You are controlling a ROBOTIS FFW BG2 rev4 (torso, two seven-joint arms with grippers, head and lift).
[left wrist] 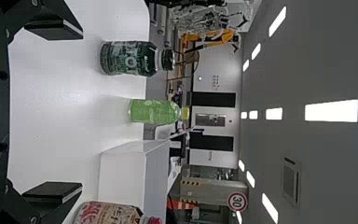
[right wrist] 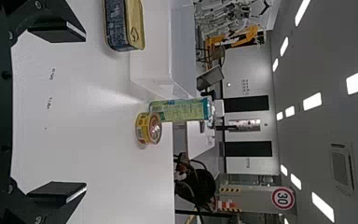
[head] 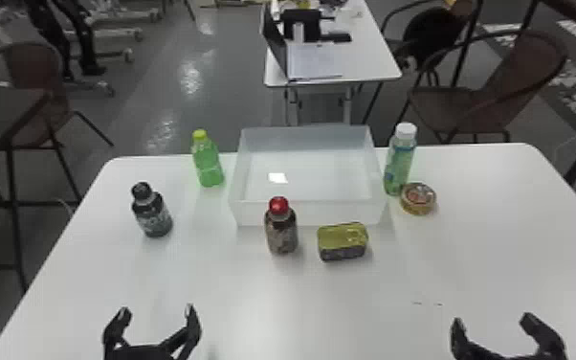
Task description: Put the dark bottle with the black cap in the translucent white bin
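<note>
Dark bottle with black cap (head: 153,218) stands left of translucent white bin (head: 320,213) on white bench (head: 234,292); left hand (head: 157,311) and right hand (head: 494,320) both wide open, empty.

Here's the green bottle with the yellow cap (head: 209,167), upright on the white table (head: 249,306); nearer, the red-capped bottle (head: 282,234) stands, an oblong tin (head: 343,242) lying to its right. Over on the right, a white-capped bottle (head: 399,165), round tin (head: 417,201) just beside it! Behind, a brown chair (head: 521,84).
</note>
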